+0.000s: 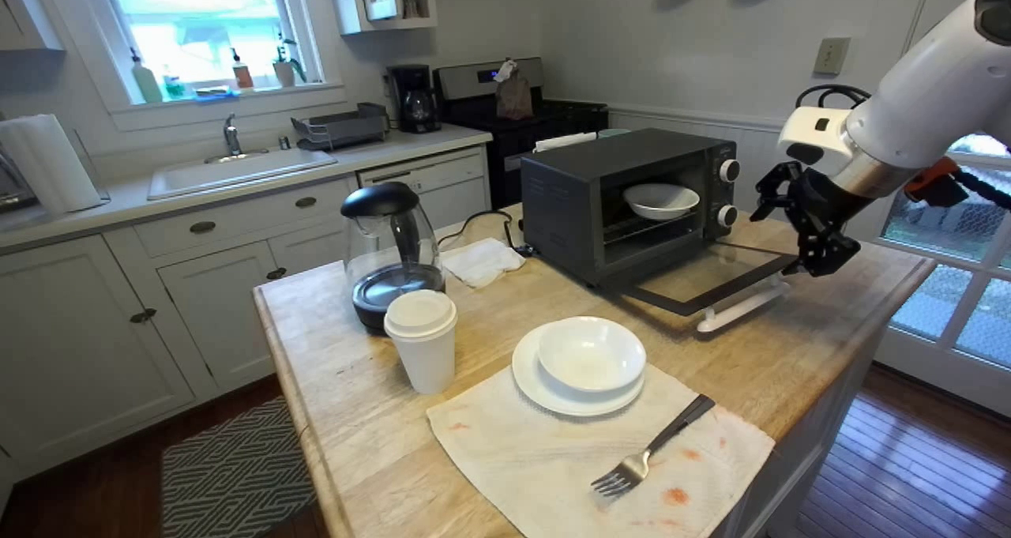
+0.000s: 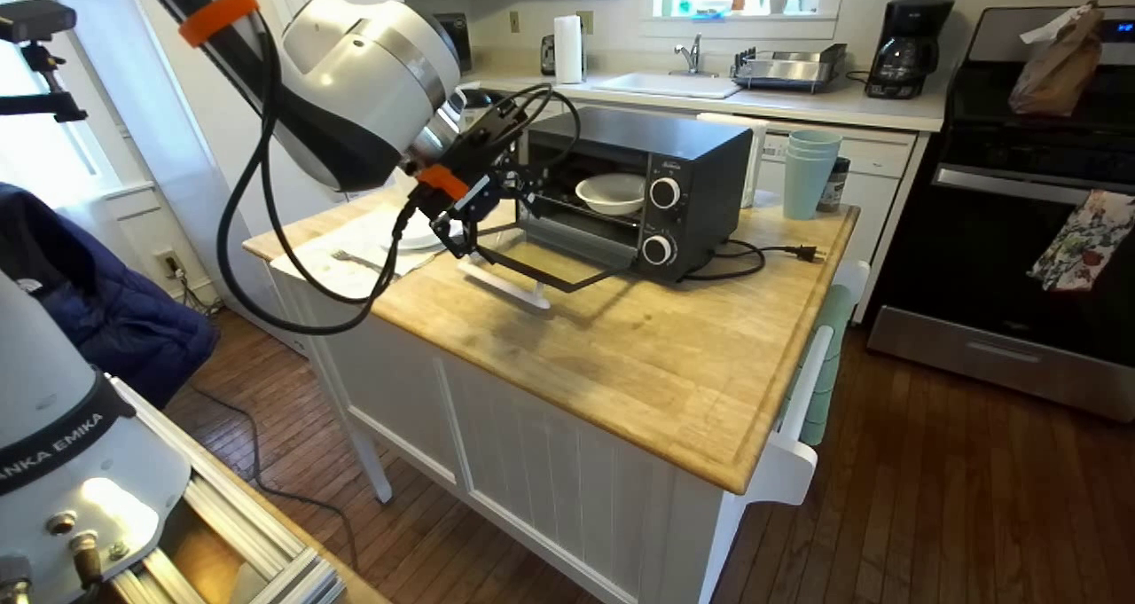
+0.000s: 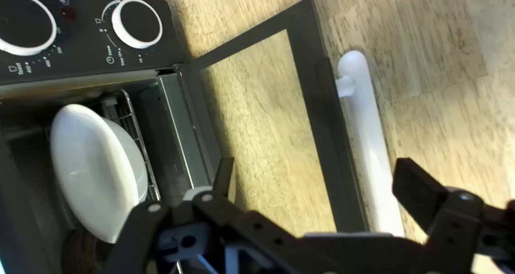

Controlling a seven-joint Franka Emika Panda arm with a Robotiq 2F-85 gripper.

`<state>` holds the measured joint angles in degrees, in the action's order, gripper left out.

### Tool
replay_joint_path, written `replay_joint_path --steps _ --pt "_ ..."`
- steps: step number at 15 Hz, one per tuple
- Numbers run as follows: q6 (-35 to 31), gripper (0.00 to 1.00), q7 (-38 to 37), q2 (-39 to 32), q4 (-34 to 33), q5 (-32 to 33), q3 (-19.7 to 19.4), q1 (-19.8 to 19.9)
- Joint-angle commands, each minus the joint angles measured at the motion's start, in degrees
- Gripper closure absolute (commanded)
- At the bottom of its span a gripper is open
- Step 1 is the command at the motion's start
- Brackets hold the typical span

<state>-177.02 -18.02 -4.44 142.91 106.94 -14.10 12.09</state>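
Nearest in an exterior view, a fork (image 1: 659,443) is lying on a paper towel (image 1: 513,451) that is covering the near side of the wooden kitchen island (image 1: 340,388). Just behind it, a white bowl (image 1: 592,354) is resting on a plate (image 1: 529,370), while a lidded cup (image 1: 422,348) and a glass kettle (image 1: 383,253) are standing to the left. Farther back on the right, the door (image 1: 707,279) of a toaster oven (image 1: 565,214) is lying open, its white handle (image 1: 742,307) running along the outer edge. The tool (image 1: 776,242) is hovering near that edge, parted wide and holding nothing; in the wrist view its fingers (image 3: 418,191) are framing the handle, though whether they are touching anything I cannot tell. Deeper in the oven, a second white bowl (image 1: 662,201) is sitting on the wire rack (image 3: 136,129), apart from the tool. I am judging the step in hand to be positioning at the oven, no grip being taken. Any next move would be calling for the fingers clearing the door's edge first. Farthest back, a coffee maker (image 1: 415,99) and a stove (image 1: 505,139) are standing.
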Motion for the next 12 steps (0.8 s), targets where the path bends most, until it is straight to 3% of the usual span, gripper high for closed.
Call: replay_joint_path --steps 1,12 --pt "-1.9 0.0 4.8 -1.7 -0.3 0.6 -0.8 0.5" --pt "-2.1 0.0 4.2 -3.8 -2.2 2.4 0.3 0.2"
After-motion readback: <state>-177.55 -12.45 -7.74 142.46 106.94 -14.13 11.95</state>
